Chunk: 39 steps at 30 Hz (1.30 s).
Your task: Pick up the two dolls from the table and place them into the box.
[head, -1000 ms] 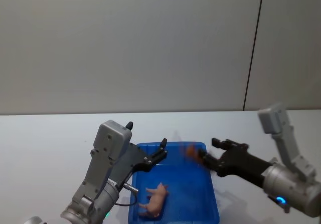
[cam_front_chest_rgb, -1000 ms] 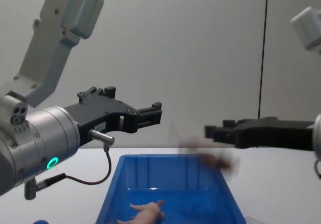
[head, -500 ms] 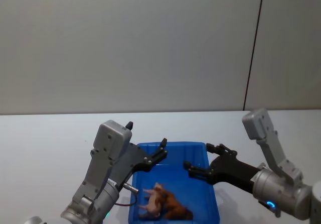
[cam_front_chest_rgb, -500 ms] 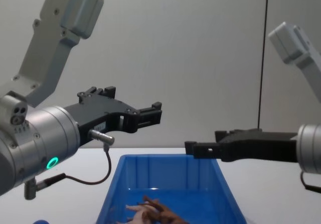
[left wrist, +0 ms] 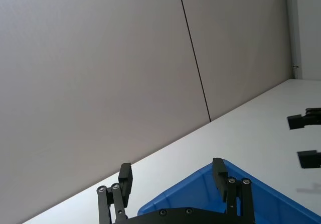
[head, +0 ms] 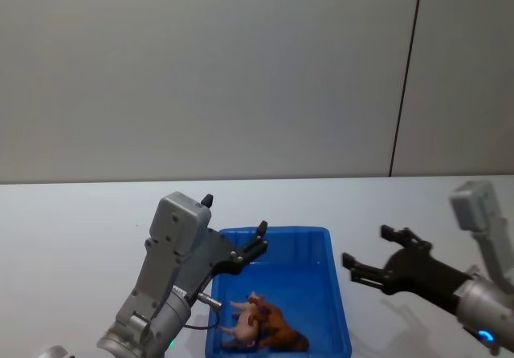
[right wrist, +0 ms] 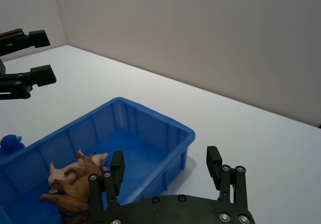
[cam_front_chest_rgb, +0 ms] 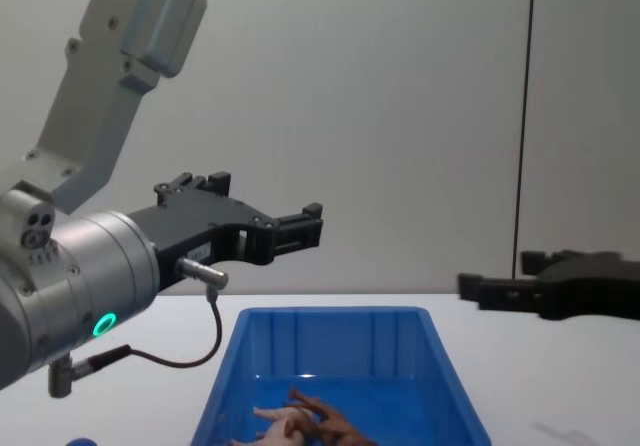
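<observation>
Room all round the box for you: white table runs wide on both its sides and beyond its far rim. Your right gripper hangs just right of the box, clear of the rim, fingers spread and empty. Your left gripper hovers over the box's far left corner, fingers parted, nothing between them. Inside the bright blue box, at its near end, the brown lion lies touching the pale pink animal.

You see the lion partly hidden behind the right gripper; the chest view's lower edge cuts off the box and pink animal.
</observation>
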### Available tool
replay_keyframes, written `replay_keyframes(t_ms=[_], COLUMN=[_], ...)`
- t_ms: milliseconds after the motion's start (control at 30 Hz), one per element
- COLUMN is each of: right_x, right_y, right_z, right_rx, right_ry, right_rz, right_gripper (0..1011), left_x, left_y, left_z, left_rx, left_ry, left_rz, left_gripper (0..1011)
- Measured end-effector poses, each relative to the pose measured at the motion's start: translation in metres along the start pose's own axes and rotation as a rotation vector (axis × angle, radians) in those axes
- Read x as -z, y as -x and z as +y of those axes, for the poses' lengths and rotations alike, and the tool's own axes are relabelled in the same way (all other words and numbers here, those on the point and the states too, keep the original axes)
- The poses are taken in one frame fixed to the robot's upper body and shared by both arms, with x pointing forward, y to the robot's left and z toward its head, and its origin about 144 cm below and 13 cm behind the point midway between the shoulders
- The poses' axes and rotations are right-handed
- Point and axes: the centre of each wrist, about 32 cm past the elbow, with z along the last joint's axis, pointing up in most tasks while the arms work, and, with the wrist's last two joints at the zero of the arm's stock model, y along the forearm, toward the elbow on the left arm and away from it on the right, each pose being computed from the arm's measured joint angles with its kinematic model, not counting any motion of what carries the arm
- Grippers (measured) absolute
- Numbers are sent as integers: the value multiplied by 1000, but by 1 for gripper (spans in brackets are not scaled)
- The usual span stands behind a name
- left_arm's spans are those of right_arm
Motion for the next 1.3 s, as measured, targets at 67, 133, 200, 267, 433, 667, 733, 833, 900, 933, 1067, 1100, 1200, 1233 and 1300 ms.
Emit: replay_keyframes(t_ms=[67, 133, 200, 267, 433, 667, 733, 833, 900, 933, 1067, 1100, 1200, 1233, 1300], right_x=[1, 3, 4, 5, 6, 7, 7, 8, 8, 8, 8, 8, 8, 8, 8], right_y=[-2, -5, -6, -8, -11, -13, -14, -14, -15, -15, -15, -15, -16, -16, -16], right_z=[-5, -12, -16, -20, -29, -35, -36, -38, -39, -40, -41, -41, -42, -42, -42], right_rx=[9, 21, 28, 35, 49, 61, 62, 65, 66, 67, 69, 70, 71, 71, 72], right_ry=[-5, -12, -16, -21, -30, -37, -38, -39, -40, -40, -42, -42, -42, -43, -43], right_rz=[-2, -2, -3, -5, -8, -10, -10, -11, -12, -12, -13, -13, -13, -13, -13], right_gripper=[1001, 1001, 1001, 1001, 1001, 1001, 1001, 1001, 1001, 1001, 1001, 1001, 1001, 1001, 1001], left_x=[0, 0, 0, 0, 1, 4, 5, 9, 12, 13, 22, 24, 31, 34, 35], left_y=[0, 0, 0, 0, 0, -2, -3, -4, -6, -6, -8, -9, -10, -10, -10], left_z=[0, 0, 0, 0, 2, 13, 17, 26, 33, 35, 51, 54, 63, 67, 69], left_rx=[0, 0, 0, 0, -3, -45, -57, -85, -107, -114, -157, -163, -183, -192, -194], left_ry=[0, 0, 0, 0, -7, -41, -48, -74, -93, -102, -146, -156, -183, -196, -201], left_rz=[0, 0, 0, 0, -2, -11, -11, -6, -1, 2, 16, 18, 28, 35, 37], left_gripper=[1003, 1003, 1003, 1003, 1003, 1003, 1003, 1003, 1003, 1003, 1003, 1003, 1003, 1003, 1003])
